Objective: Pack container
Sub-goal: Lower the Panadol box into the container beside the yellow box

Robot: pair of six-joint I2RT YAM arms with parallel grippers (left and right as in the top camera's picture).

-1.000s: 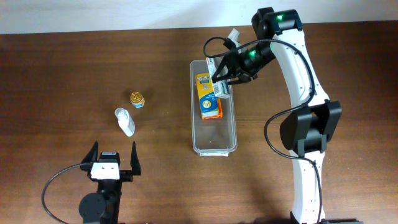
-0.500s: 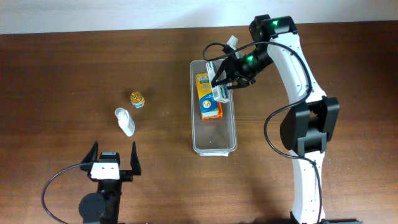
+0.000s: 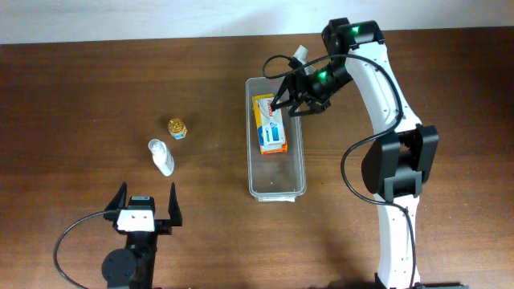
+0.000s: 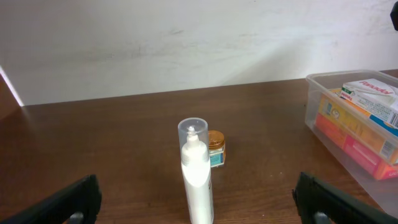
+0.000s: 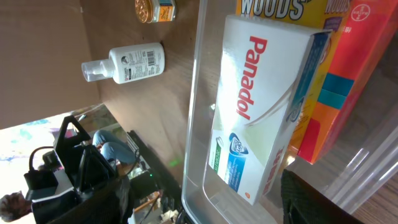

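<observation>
**Boxes packed, bottle and jar not yet in**

Nearest the robot's base, we see the left gripper (image 3: 148, 193) low over the table (image 3: 80, 96), fingers spread wide with nothing between them. We read that as an arm at rest, out of the way of the work. Just beyond it a white pump bottle (image 3: 161, 156) stands upright. A little further on, a small gold-lidded jar (image 3: 177, 128) stands upright. Both are well apart from the container (image 3: 277, 178).

The container sits to their right, its long side running away from us, within the right arm's reach. Its far half holds yellow and orange cartons (image 5: 339, 74) with a white Panadol box (image 5: 261, 118) lying flat on top. The near half is bare, which we judge leaves room for the bottle and jar.

Farthest off, the right gripper (image 3: 291, 106) hangs over the container's far right rim, above the boxes. In its wrist camera the fingers stand wider than the Panadol box and do not touch it, so we take them as parted and holding nothing.
</observation>
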